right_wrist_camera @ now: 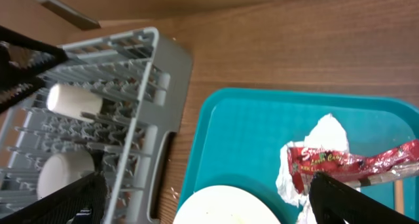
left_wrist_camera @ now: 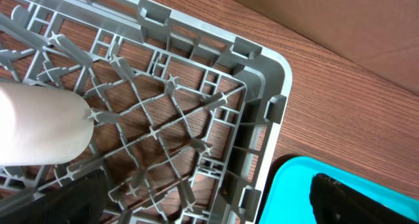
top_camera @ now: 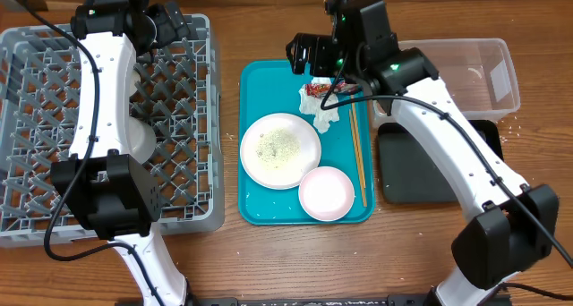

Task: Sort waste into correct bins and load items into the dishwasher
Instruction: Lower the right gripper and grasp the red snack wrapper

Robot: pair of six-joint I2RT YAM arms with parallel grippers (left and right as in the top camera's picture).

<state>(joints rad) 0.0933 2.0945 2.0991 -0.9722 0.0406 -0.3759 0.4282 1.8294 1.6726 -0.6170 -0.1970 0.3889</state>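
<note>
Wrapper (top_camera: 320, 89), red, is found lying on the napkin (top_camera: 322, 114) at the far end of the teal tray (top_camera: 260, 208), just near and right of the right end effector (top_camera: 307, 60), which is spread wide and empty; the wrapper's long axis is seen running left-right

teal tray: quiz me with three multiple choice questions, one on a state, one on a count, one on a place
1. The white plate is:
A. wiped clean
B. strewn with pale grains
C. upside down

2. Round dishes on the teal tray:
A. one
B. two
C. four

3. The red wrapper lies:
A. across the crumpled napkin
B. under the plate
C. inside the small bowl

Answers: B, grains speckle its face; B, only the plate and the small bowl; A, the right wrist view shows it draped over the napkin.
</note>
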